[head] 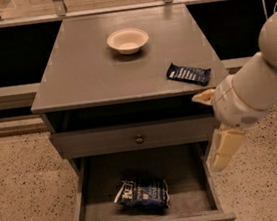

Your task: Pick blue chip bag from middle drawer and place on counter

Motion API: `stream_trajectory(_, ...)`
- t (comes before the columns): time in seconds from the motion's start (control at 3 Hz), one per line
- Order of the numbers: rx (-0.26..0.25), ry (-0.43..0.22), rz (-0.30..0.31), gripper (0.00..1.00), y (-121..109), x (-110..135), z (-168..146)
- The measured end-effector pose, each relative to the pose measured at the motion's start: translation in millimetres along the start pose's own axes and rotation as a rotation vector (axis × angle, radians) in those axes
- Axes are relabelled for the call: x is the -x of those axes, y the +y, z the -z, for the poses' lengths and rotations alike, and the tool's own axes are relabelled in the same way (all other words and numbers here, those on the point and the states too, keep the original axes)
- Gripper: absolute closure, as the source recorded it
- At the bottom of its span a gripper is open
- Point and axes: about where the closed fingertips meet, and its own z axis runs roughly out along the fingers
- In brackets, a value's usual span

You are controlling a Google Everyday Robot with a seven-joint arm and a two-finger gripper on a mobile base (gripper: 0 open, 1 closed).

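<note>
A grey drawer cabinet is standing in the middle of the scene, seen from above and in front. The robot's claw [206, 132] is hanging off the cabinet's front right corner, outside the open drawer and above its right side wall. Its two cream fingers [225, 147] are spreading wide apart, one pointing toward the table edge and one pointing down, and they are gripping nothing. The pale arm [261, 82] is reaching in from the right.

The middle drawer [80, 210] is sitting pulled out toward the viewer, leaving open room above its tray. The blue chip bag [141, 194] is lying inside on the drawer floor, near the front and roughly central, well apart from the claw. Above it, a shut drawer front with a small round knob [139, 139] is sitting under a dark gap.

The table [83, 74] is carrying a cream bowl [128, 40] toward the back centre, holding nothing visible. A small dark-blue wrapper [189, 73] is lying flat near the front right edge. Speckled flooring [23, 197] is spreading on both sides.
</note>
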Motion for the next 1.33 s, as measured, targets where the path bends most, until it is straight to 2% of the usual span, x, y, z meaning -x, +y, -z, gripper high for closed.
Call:
stream_trajectory(0.33, 0.021, -0.109, 0.035, 0.00, 28.5, 8.6, -53.7)
stream_trajectory(0.67, -0.028, -0.239, 0.069, 0.00, 41.0, 15.1, -99.8)
stream_trajectory(1.0, -0.063, -0.245, 0.138, 0.00, 33.9, 18.1, -99.8)
stream_trajectory(1.33, -0.048, -0.258, 0.141, 0.00, 33.7, 18.3, -104.1)
